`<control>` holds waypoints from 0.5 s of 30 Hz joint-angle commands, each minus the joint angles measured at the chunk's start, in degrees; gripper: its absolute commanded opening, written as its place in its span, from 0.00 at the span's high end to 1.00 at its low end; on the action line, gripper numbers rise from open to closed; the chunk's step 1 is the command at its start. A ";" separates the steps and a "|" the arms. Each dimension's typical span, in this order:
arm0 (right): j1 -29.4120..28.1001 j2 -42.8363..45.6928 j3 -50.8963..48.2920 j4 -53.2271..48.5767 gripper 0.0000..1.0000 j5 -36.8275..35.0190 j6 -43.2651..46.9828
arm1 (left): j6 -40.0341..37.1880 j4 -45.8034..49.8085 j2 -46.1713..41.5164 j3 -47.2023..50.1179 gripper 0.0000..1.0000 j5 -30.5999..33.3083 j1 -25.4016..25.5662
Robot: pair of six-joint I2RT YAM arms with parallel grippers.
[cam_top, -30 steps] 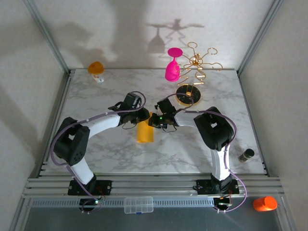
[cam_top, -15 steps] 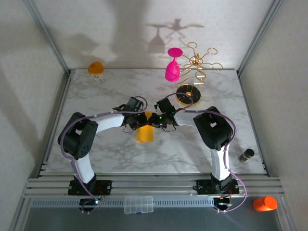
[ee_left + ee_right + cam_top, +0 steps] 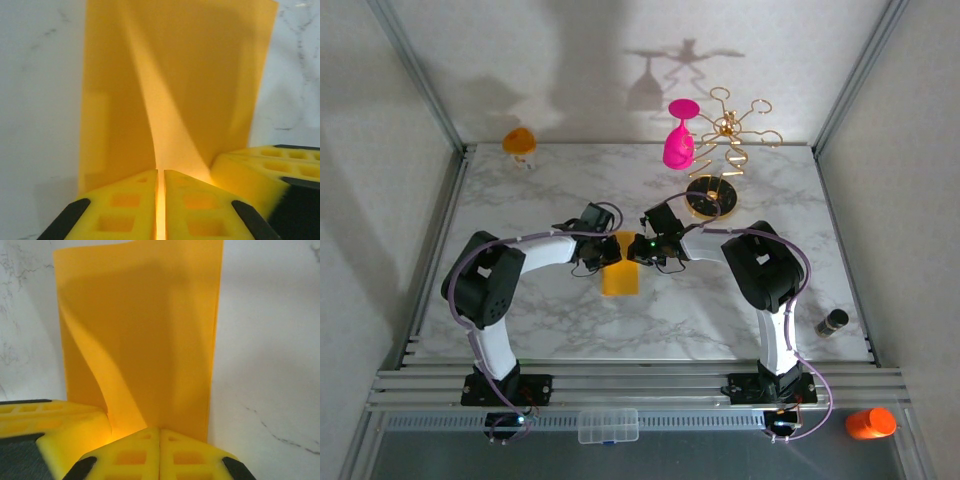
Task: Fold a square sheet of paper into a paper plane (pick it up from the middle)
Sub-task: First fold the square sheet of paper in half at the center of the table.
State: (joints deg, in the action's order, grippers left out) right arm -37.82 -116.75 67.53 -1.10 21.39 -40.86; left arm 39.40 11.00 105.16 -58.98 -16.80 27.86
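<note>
On the marble table [image 3: 520, 200], the left arm [image 3: 535, 250] and the right arm [image 3: 760, 265] reach in from 9 and 3 o'clock and meet nose to nose at its centre. A gold rack [image 3: 730, 135] stands off at 1 o'clock. Between the arms lies the yellow-orange sheet of paper [image 3: 620, 278], a narrow strip, apparently folded over, running toward 6 o'clock from the grippers and far from a finished plane. The left gripper [image 3: 161, 172] has its pads [image 3: 135, 205] all but closed, with a thin bright line of paper showing through the gap between them and the sheet lying flat on the table. The right gripper [image 3: 160, 430] is clamped tight at the same edge; whether paper sits inside its grip cannot be told. The risks look plain. Two grips this close could tear or crumple the sheet if the arms pull unevenly, a lone layer could slip free, and the foam pads, almost touching, could collide.
</note>
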 commanded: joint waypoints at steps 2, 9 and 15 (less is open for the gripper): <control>-0.31 -6.66 -3.68 -11.76 0.92 -10.11 1.93 | -2.69 -1.62 0.44 3.42 0.87 -2.65 -2.39; -0.32 -6.61 -4.60 -12.21 0.92 -10.79 1.97 | -6.60 -3.64 -1.75 9.23 0.87 -6.57 -6.92; -0.26 -6.42 -4.43 -12.88 0.92 -11.68 3.00 | -9.94 -0.47 -8.37 11.75 0.86 -6.80 -11.88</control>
State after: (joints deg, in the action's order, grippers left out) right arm -38.20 -116.73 67.40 -0.84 20.36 -39.75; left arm 32.64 4.14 99.66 -48.64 -26.28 18.31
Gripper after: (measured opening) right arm 0.079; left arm 0.134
